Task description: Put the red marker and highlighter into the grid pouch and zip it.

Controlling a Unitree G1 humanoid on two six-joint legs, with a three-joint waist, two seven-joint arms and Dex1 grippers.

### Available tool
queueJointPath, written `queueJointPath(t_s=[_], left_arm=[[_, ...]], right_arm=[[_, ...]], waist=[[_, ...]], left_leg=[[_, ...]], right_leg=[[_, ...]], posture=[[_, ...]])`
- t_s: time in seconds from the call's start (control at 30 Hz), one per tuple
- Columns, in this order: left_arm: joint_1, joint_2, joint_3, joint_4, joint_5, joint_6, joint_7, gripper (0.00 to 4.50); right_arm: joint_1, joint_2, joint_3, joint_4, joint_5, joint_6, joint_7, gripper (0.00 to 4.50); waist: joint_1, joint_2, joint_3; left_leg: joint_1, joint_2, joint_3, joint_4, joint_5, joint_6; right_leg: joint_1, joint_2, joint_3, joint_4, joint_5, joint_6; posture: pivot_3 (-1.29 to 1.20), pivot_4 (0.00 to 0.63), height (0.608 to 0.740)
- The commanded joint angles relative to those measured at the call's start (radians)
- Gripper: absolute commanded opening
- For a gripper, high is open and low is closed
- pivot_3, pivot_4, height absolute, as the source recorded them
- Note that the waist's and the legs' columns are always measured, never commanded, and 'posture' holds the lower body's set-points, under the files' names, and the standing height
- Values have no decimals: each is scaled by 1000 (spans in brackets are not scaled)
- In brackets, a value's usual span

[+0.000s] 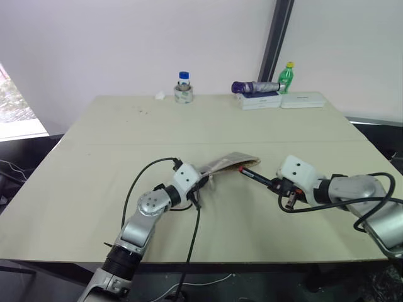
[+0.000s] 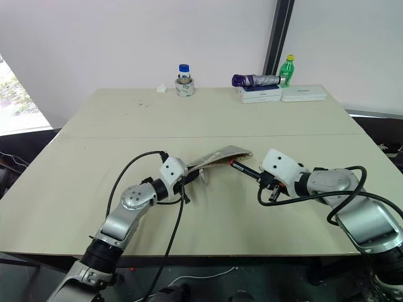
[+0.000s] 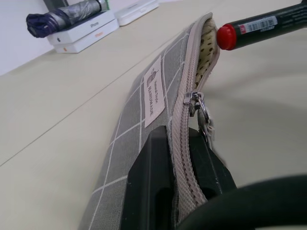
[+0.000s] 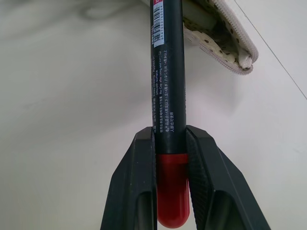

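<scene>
Presently, a pale beige tabletop [image 1: 208, 126] is carrying every item under review. Along its far edge, three flat white boxes [image 1: 280, 100] are lying, two stacked and a third beside them, with a folded dark purple umbrella [image 1: 255, 87] resting across the nearer-to-centre stack and a green bottle with a yellow cap [image 1: 286, 76] standing just behind them. Further left on that same edge, a small jar with a blue lid [image 1: 183, 87] is standing upright. Near the middle of the tabletop, the grid pouch [image 1: 228, 163] is being held off the surface, tilted, with its zip edge uppermost and its mouth gaping toward the robot's right; the white label on its side and the metal zip pull [image 3: 195, 99] are showing in the left wrist view. The left hand [image 3: 178, 189] is clenched on the pouch, its two black fingers pinching the fabric on either side of the zip tape at the closed end. The right hand [image 4: 171, 179] is grasping the red marker [image 1: 256, 177], its fingers clamped on the barrel where black meets the red end. The marker is pointing toward the pouch, its far red tip sitting just beside the open mouth, at the lip of the dotted lining. Whether the tip is touching the fabric cannot be determined.
</scene>
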Motion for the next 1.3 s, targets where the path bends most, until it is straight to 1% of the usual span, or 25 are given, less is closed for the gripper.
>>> queueJointPath(t_s=[0.03, 0.2, 0.37, 0.63, 0.8, 0.87, 0.9, 1.0, 1.03, 1.1, 1.13, 1.3], left_arm=[[3, 8, -18, -51, 4, -29, -19, 0], [10, 23, -40, -55, 16, -48, -35, 0], [5, 32, -59, -68, 19, -61, -69, 0], [2, 55, -104, -98, 16, -63, -147, 0], [7, 63, -102, -119, 8, -48, -164, 0], [8, 65, -98, -123, 8, -42, -166, 0], [10, 65, -94, -125, 6, -33, -165, 0], [12, 54, -74, -128, -8, 0, -153, 0], [6, 38, -54, -128, -27, 38, -137, 0], [-11, 6, -15, -126, -65, 107, -103, 0], [-18, -7, 0, -126, -80, 131, -89, 0], [-93, -99, 80, -116, -204, 307, -42, 0]], right_arm=[[-31, -9, 10, 0, -33, -28, 5, 317], [-53, -27, 55, -3, -79, -59, 29, 317], [-79, -61, 154, -5, -194, -170, 73, 317], [-184, -8, 286, 4, -332, -269, 137, 317], [-228, 37, 310, 20, -374, -291, 175, 317], [-233, 41, 298, 22, -376, -284, 190, 1379], [-236, 40, 284, 23, -375, -283, 196, 1771], [-238, 37, 231, 22, -363, -283, 197, 3306], [-231, 33, 171, -2, -309, -264, 216, 3768], [-220, 32, 51, -42, -198, -210, 255, 3768], [-217, 33, 12, -51, -164, -187, 260, 3768], [-169, 74, -143, -77, -20, -56, 240, 3768]], waist=[[0, 0, 0], [1, 0, 0], [0, 0, 0], [-2, 0, 0], [-1, 0, 0], [-1, 0, 0], [-1, 0, 0], [1, 0, 0], [0, 0, 0], [2, 0, 0], [1, 0, 0], [1, 0, 0]], left_leg=[[0, 0, 0, 0, 0, 0], [0, 0, 0, 0, 0, 0], [0, 0, 0, 0, 0, 0], [0, 0, 0, 0, 0, 0], [0, 0, 0, 0, 0, 0], [0, 0, 0, 0, 0, 0], [0, 0, 0, 0, 0, 0], [0, 0, -1, 0, 0, 0], [0, 0, -1, 0, 0, 0], [0, 0, -1, 0, 0, 0], [0, 0, -1, 0, 0, 0], [0, 0, -1, 1, 0, 0]], right_leg=[[0, 0, 0, 0, 0, 0], [0, 0, 0, 0, 0, 0], [0, 0, 0, 0, 0, 0], [0, 0, 0, 0, 0, 0], [-1, 0, 0, 0, 0, 0], [0, 0, 0, 0, 0, 0], [0, 0, 0, 0, 0, 0], [0, 0, 0, 0, 0, 0], [0, 0, 0, 0, 0, 0], [0, 0, 0, 0, 0, 0], [0, 0, 0, 0, 0, 0], [1, 0, -1, 0, 0, 0]], posture=[[0, 150, 736], [0, 150, 736], [0, 150, 736], [0, 150, 736], [0, 150, 736], [0, 150, 736], [0, 150, 736], [0, 150, 736], [0, 150, 736], [0, 150, 736], [0, 150, 736], [0, 150, 736]])
